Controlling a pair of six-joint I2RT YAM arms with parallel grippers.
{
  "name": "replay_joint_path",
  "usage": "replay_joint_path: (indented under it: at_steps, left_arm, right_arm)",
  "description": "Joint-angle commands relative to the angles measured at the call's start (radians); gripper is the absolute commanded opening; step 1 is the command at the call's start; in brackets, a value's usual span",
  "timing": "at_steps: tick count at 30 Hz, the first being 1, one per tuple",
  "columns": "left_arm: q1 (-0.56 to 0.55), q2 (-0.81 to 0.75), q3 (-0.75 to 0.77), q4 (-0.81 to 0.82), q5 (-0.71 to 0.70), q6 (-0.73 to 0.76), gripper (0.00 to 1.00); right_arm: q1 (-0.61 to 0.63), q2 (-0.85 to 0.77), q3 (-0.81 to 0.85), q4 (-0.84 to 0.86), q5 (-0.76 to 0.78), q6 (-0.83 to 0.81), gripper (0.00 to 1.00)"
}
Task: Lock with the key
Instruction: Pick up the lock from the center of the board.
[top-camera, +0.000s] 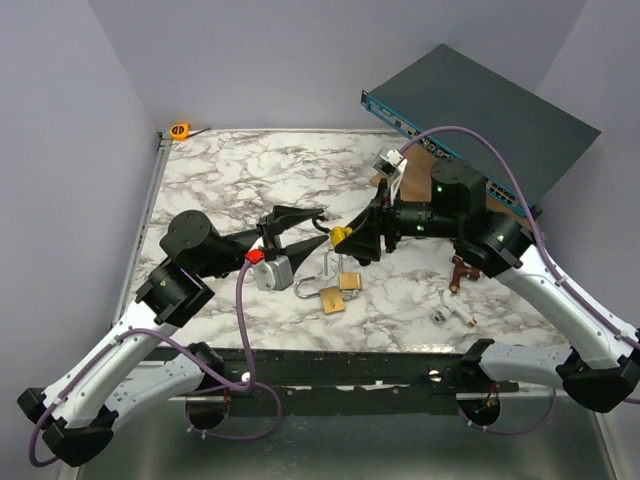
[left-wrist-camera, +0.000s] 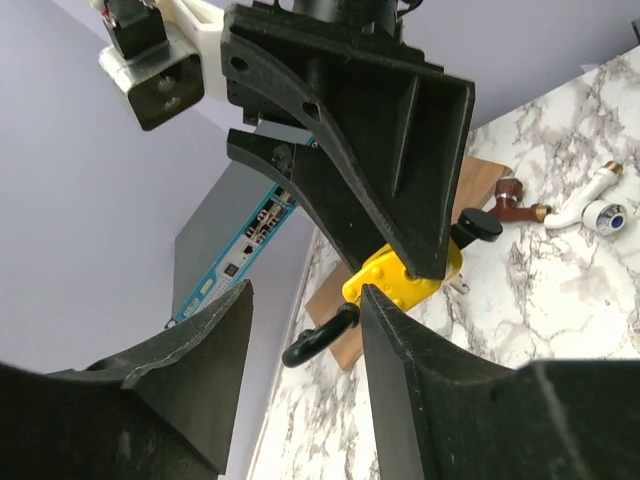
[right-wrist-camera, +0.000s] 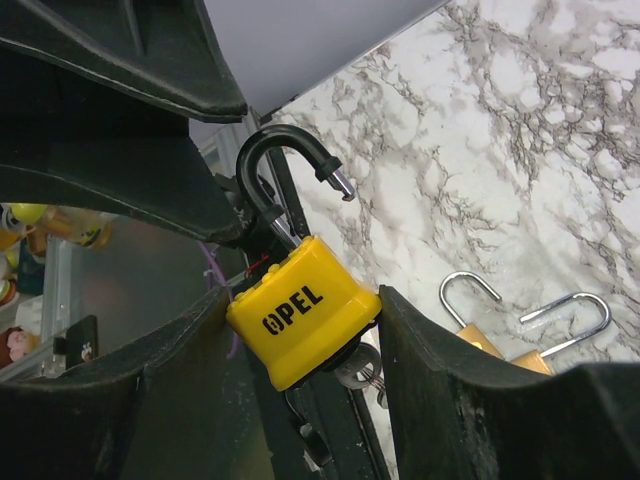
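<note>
Right pincer (top-camera: 354, 242): pinching the lock (right-wrist-camera: 300, 310) by the two narrow sides of its body, lettered face toward my wrist.
Left pincer (top-camera: 322, 226): spread, the shackle's loop between its fingertips, tips aimed at the right pincer.
Lock, place: up off the table (top-camera: 240, 180), in my right pincer and just ahead of my left one.
Lock, look: bright yellow body with black "OPEL" lettering.
Shackle (right-wrist-camera: 268, 170): black-coated and swung open, its bare metal tip free of the body.
Shackle, place: its loop sits just between my left fingertips; I cannot tell if it touches.
Key (left-wrist-camera: 480, 224): a black head stands out of the lock's base, on the side away from my left pincer.
Under the right pincer: two brass locks (top-camera: 333, 299) lie on the marble with open shackles, touching each other.
On the left pincer: a grey camera (top-camera: 272, 272) beside a red piece.
Behind the right pincer: a switch (top-camera: 480, 120) lies tilted over the table's far right corner, close to my right arm.
Beyond the left pincer: bare marble reaches the far edge, where an orange tape (top-camera: 180, 130) lies in the corner.
Edges: grey walls close the left, far and right sides.
</note>
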Motion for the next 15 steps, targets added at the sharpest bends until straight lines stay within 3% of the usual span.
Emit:
replay_joint_path:
  at_steps: [1,10,15]
  left_arm:
    - [-0.013,0.009,0.014,-0.046,-0.029,0.058,0.46]
    - [-0.019,0.029,0.026,-0.088,-0.064,0.075,0.48]
    - [-0.025,0.037,0.033,-0.099,-0.061,0.070,0.41]
  right_arm:
    - [0.005,-0.030,0.057,-0.005,-0.019,-0.019,0.16]
    - [0.006,-0.030,0.081,-0.049,-0.004,-0.041,0.15]
    - [0.005,-0.031,0.079,-0.059,0.018,-0.046,0.15]
